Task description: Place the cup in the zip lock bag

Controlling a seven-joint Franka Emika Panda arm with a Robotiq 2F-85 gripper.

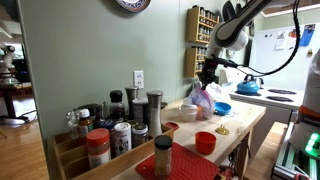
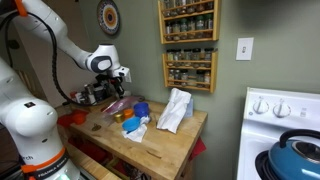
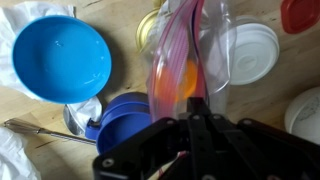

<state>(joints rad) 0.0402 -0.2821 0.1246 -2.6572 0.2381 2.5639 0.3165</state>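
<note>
Cup is the orange shape that shows through the clear zip lock bag, but it stands on the desk beneath the bag. The gripper has its fingers pressed together on the top of the bag, and in both exterior views the bag hangs under it over the wooden desk. A blue bowl sits on one side of the bag and a white lid on the other.
</note>
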